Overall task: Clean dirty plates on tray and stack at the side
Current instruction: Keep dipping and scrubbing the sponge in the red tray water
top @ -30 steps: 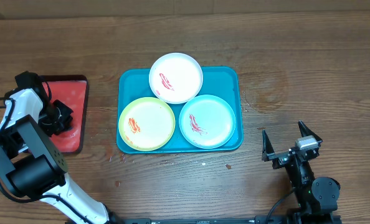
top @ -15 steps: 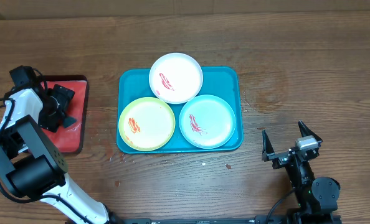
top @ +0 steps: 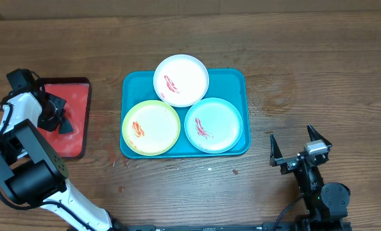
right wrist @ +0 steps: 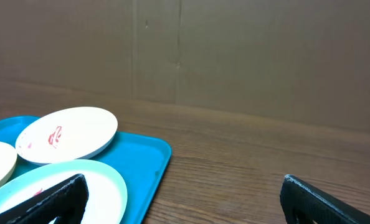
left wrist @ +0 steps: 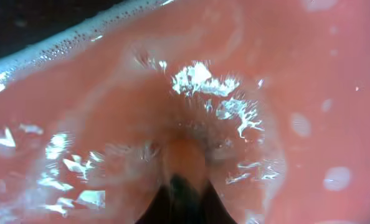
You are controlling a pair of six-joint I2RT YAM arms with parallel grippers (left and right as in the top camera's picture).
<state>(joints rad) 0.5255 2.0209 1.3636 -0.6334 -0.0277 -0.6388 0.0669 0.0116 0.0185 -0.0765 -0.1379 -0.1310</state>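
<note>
The teal tray (top: 235, 80) holds three plates with red smears: white (top: 181, 79) at the back, yellow-green (top: 151, 127) front left, light blue (top: 213, 124) front right. In the right wrist view I see the tray (right wrist: 144, 168), the white plate (right wrist: 66, 132) and the light blue plate (right wrist: 79, 186). My left gripper (top: 53, 117) is down on the small red tray (top: 75, 96). In the left wrist view its dark fingertips (left wrist: 184, 196) meet against a wet, glistening red surface that puckers around them. My right gripper (top: 299, 154) is open and empty, right of the teal tray (right wrist: 185, 199).
The red tray with a dark rim (left wrist: 42, 46) lies at the table's left edge. Bare wooden table lies right of and behind the teal tray. A brown wall stands behind the table in the right wrist view.
My left gripper has shifted on the red tray, first toward the back, then left and a little forward. The right arm and the plates have not moved.
</note>
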